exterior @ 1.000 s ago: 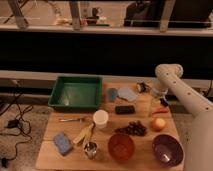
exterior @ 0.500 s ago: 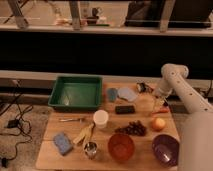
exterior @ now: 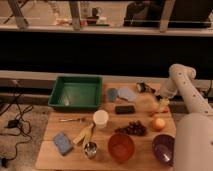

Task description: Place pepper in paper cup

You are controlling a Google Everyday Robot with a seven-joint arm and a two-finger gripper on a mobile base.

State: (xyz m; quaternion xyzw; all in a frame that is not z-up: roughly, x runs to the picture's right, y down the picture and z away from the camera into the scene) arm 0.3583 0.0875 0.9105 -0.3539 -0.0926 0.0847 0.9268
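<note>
Find the pepper [exterior: 152,114] on the right half of the table [exterior: 57,129], on bare wood between a pale clear dish [exterior: 144,102] behind it and the round orange fruit [exterior: 158,123] just in front, with the dark grapes [exterior: 132,128] near on its left in view. Seems to lie with its long axis roughly across the view, though too small to swear to the slant. Look just behind and a shade right of it for the pincer [exterior: 163,104], hanging off the white arm [exterior: 176,82] low over the tabletop near the right edge, spread wide and gripping nothing. Calls, by my reckoning, for a short drop toward the camera and slightly leftward, jaws turned across the pepper's length. Little slack there, with fruit, dish and table edge crowding in. Then a long carry left to the paper cup [exterior: 100,119], upright near the table's middle, well apart from the pepper, beyond the grapes and a black block [exterior: 124,109]. Better to lift over those than thread between. Open air above the cup, with only the green tray [exterior: 76,92] behind and a metal cup [exterior: 90,149] in front.
</note>
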